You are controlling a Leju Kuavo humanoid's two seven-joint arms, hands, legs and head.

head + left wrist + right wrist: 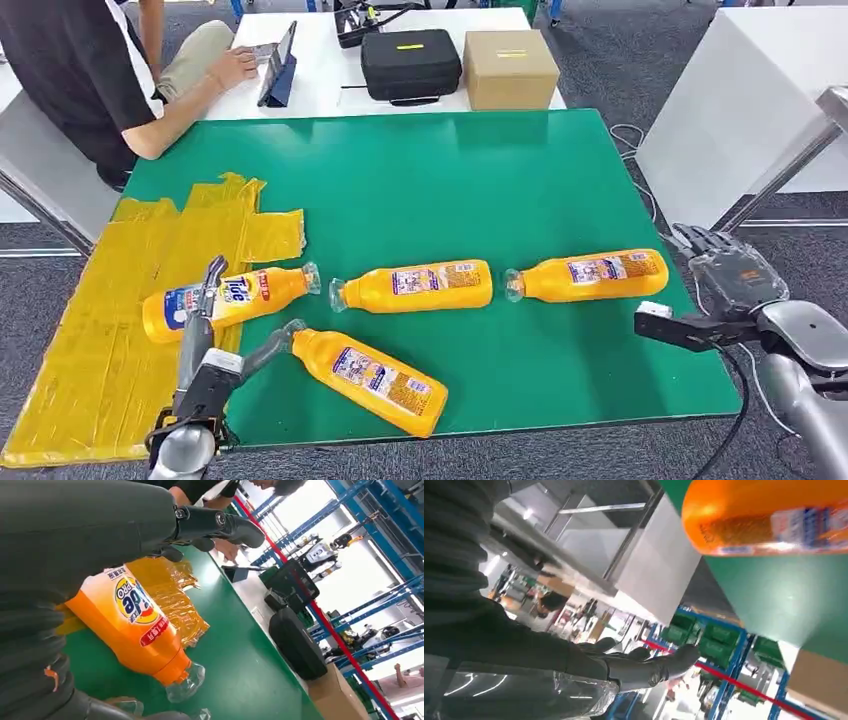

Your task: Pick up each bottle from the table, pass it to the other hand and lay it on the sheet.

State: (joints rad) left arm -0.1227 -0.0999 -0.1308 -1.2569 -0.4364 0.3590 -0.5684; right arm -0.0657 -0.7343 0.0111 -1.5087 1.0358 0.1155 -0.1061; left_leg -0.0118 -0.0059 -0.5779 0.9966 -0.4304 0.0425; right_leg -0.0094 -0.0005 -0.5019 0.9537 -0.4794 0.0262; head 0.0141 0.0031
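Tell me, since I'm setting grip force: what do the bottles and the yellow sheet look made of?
Bottles: apparently glossy orange plastic, given highlights, printed labels, clear caps. Yellow sheet: probably thin translucent plastic film or tape, wrinkled and shiny.

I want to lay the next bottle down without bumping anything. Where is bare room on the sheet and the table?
The yellow sheet is bare left and near of the Tide bottle. The green table is bare across its far half, short of the person's arm. It is crowded near the front, where three more bottles lie.

head high (facing down), wrists close
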